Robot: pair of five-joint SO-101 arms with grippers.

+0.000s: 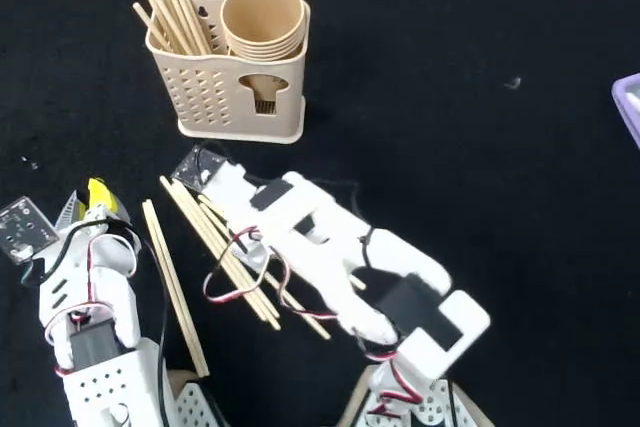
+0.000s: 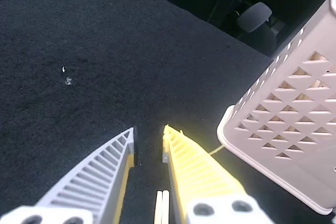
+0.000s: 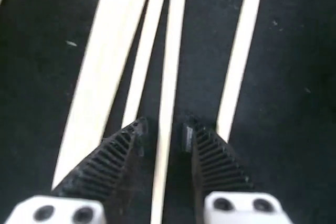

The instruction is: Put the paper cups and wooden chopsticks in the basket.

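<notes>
Black cloth covers the desk (image 1: 470,167). Toward the far edge, left of centre, stands the cream basket (image 1: 225,102). Its left compartment holds a bundle of upright chopsticks (image 1: 172,9). Its right compartment holds the stacked paper cups (image 1: 263,17).

Loose chopsticks (image 1: 228,252) lie fanned on the desk toward the near edge, under the right arm. A separate chopstick pair (image 1: 175,287) lies just to their left, beside the left arm.

Right gripper (image 3: 163,127): black jaws narrowly parted, low over the loose chopsticks. The jaws straddle a single chopstick (image 3: 168,72) with a gap on each side.

Left gripper (image 2: 148,135): grey and yellow jaws set narrowly apart, gripping nothing, near the left edge, about midway between near and far, facing the basket wall. One end of the chopstick pair shows between the jaws.

A purple object (image 1: 628,107) sits at the right edge.
</notes>
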